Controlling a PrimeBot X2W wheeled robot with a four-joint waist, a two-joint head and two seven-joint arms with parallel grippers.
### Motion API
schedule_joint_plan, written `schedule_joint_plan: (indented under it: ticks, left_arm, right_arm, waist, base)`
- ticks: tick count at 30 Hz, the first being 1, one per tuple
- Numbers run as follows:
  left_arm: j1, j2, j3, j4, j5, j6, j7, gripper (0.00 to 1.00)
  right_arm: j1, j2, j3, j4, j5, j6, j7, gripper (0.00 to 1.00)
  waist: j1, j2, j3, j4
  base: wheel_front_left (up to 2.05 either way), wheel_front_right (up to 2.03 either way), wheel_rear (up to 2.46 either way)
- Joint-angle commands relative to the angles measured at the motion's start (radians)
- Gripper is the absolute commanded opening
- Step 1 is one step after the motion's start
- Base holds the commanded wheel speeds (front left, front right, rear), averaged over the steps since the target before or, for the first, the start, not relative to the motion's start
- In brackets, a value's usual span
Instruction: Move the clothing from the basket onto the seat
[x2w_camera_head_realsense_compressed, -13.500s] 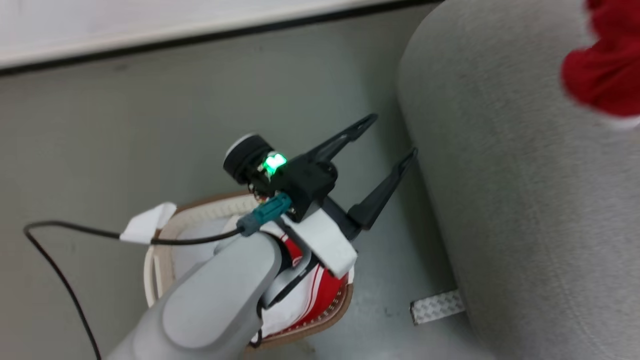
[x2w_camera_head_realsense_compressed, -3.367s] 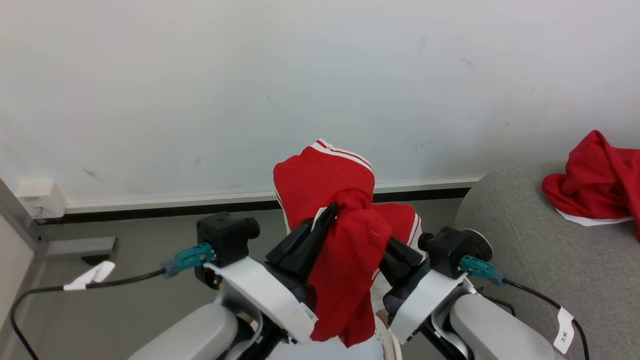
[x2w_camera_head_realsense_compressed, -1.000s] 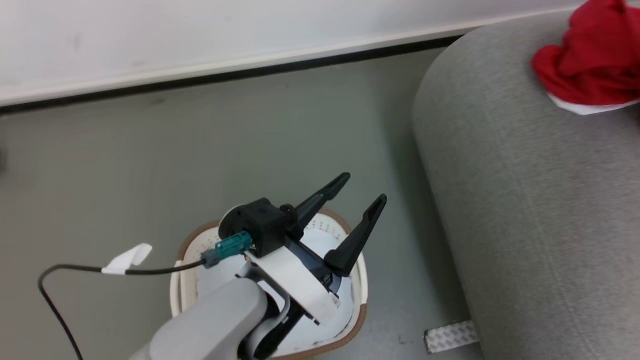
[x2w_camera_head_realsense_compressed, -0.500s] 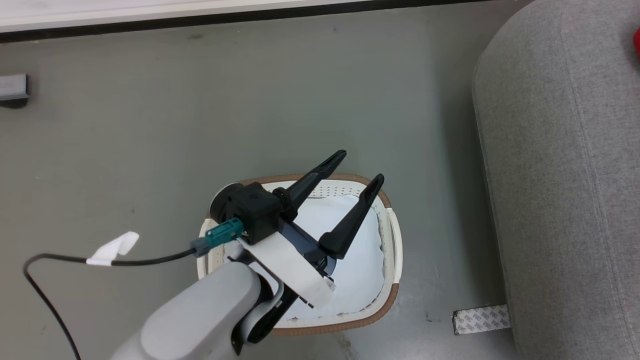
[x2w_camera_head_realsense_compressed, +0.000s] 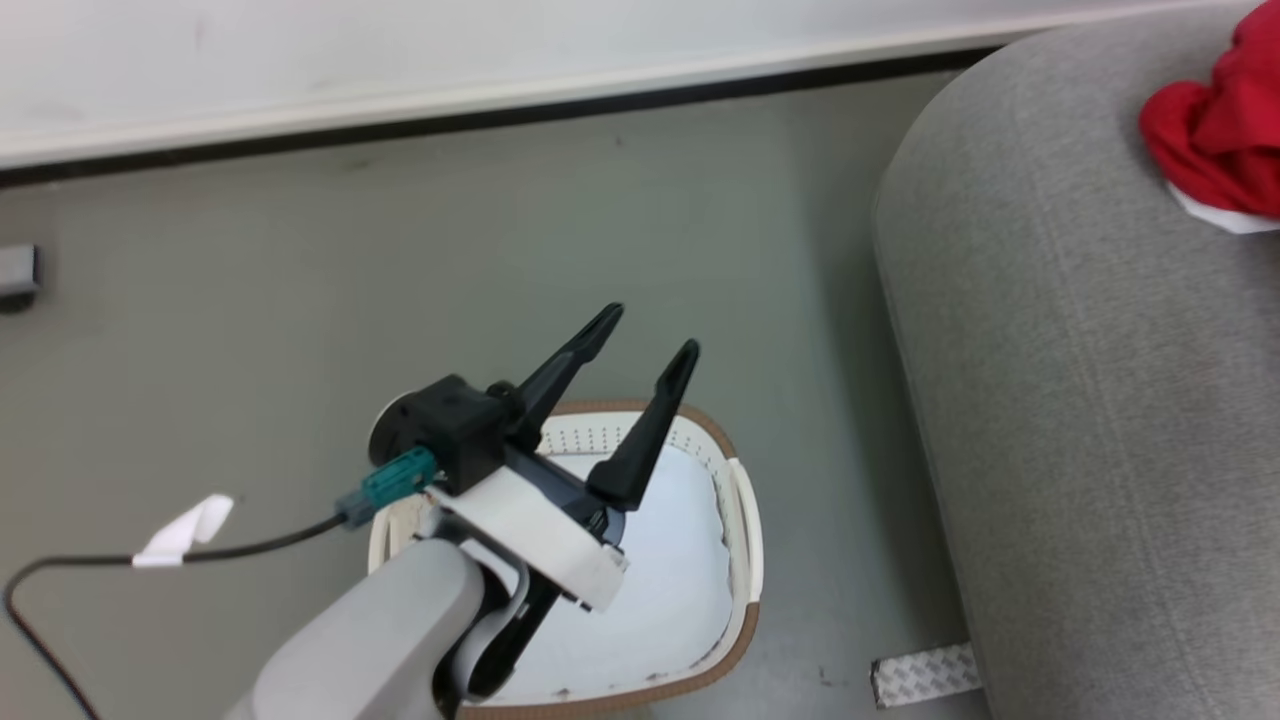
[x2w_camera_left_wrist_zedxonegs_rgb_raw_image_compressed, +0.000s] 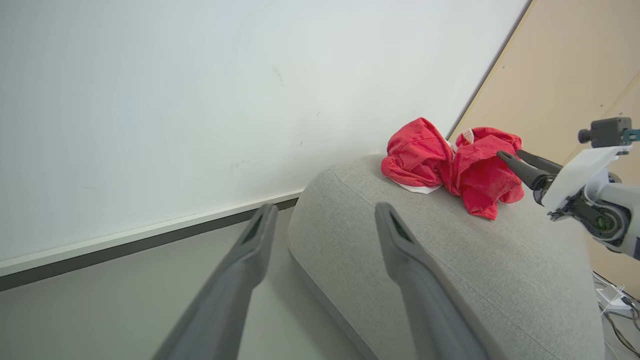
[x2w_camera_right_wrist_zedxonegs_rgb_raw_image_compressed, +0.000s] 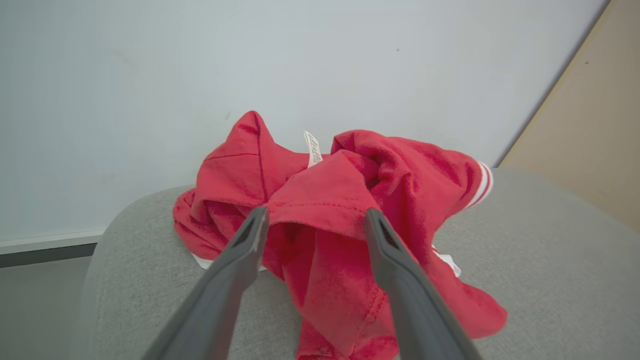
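The right gripper (x2w_camera_right_wrist_zedxonegs_rgb_raw_image_compressed: 316, 214) has its fingers spread apart; the red clothing (x2w_camera_right_wrist_zedxonegs_rgb_raw_image_compressed: 410, 175) lies heaped at its tips on the seat (x2w_camera_right_wrist_zedxonegs_rgb_raw_image_compressed: 540, 240). The left gripper (x2w_camera_head_realsense_compressed: 650, 330), fingers also apart, hovers above the basket (x2w_camera_head_realsense_compressed: 747, 530); a white liner (x2w_camera_head_realsense_compressed: 670, 580) lies below it.

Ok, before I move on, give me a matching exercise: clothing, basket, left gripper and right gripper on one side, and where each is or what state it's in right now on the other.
Things:
1. clothing
2. basket
3. left gripper
4. right gripper

Places and states:
A. open, raised above the basket
B. heaped on the seat
C. on the floor beside the seat, with a white liner inside
D. open, at a fold of the red heap

Pairs: 1-B, 2-C, 3-A, 4-D
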Motion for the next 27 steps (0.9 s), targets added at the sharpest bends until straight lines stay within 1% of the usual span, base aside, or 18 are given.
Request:
schedule_joint_plan:
  ticks: [1,4,6,9,11,14,17,18,21,24,27]
  left_arm:
    - [0.039,0.008,0.019,0.004,0.025,0.011,-0.002,1.00]
    - [0.083,0.007,0.055,0.011,0.040,0.028,-0.002,1.00]
    - [0.111,0.015,0.080,0.017,0.075,0.044,-0.002,1.00]
    - [0.173,0.008,0.134,0.021,0.098,0.063,-0.002,1.00]
    - [0.219,0.002,0.170,0.027,0.103,0.065,-0.002,1.00]
    - [0.293,-0.009,0.227,0.039,0.122,0.065,-0.002,1.00]
    - [0.369,-0.021,0.291,0.046,0.140,0.069,-0.002,1.00]
    - [0.369,-0.021,0.291,0.046,0.140,0.069,-0.002,1.00]
    - [0.445,-0.034,0.356,0.048,0.165,0.074,-0.002,1.00]
    - [0.511,-0.053,0.414,0.051,0.196,0.071,-0.002,1.00]
    - [0.571,-0.076,0.472,0.057,0.223,0.067,-0.002,1.00]
  right_arm:
    - [0.081,0.010,0.039,-0.067,0.032,-0.002,-0.003,1.00]
    - [0.184,0.034,0.100,-0.188,0.072,-0.002,-0.003,1.00]
    - [0.248,0.050,0.133,-0.262,0.102,-0.002,-0.003,1.00]
    - [0.327,0.067,0.183,-0.362,0.124,-0.002,-0.003,1.00]
    - [0.376,0.091,0.207,-0.417,0.138,-0.002,-0.003,1.00]
    - [0.442,0.109,0.248,-0.481,0.149,-0.002,-0.003,1.00]
    - [0.500,0.128,0.288,-0.527,0.163,-0.002,-0.003,1.00]
    - [0.500,0.128,0.288,-0.527,0.163,-0.002,-0.003,1.00]
    - [0.553,0.141,0.325,-0.558,0.171,-0.002,-0.003,1.00]
    - [0.602,0.154,0.356,-0.564,0.178,-0.002,-0.002,1.00]
    - [0.642,0.163,0.386,-0.545,0.179,-0.002,-0.002,1.00]
  waist:
    - [-0.0001,0.0000,-0.046,-0.017]
    - [-0.0001,0.0000,-0.090,-0.013]
    - [-0.0001,0.0000,-0.120,-0.008]
    - [-0.0001,0.0000,-0.163,-0.001]
    - [-0.0001,0.0000,-0.196,0.009]
    - [-0.0001,0.0000,-0.248,0.027]
    - [-0.0001,0.0000,-0.296,0.047]
    - [-0.0001,0.0000,-0.296,0.047]
    - [-0.0001,0.0000,-0.331,0.066]
    - [-0.0001,0.0000,-0.360,0.085]
    - [-0.0001,0.0000,-0.383,0.095]
  base:
    - [0.00,0.00,0.00]
    - [0.00,0.00,0.00]
    - [0.00,0.00,0.00]
    - [0.00,0.00,0.00]
    - [0.00,0.00,0.00]
    - [0.00,0.00,0.00]
    - [0.00,0.00,0.00]
    - [0.00,0.00,0.00]
    - [0.00,0.00,0.00]
    - [0.00,0.00,0.00]
    - [0.00,0.00,0.00]
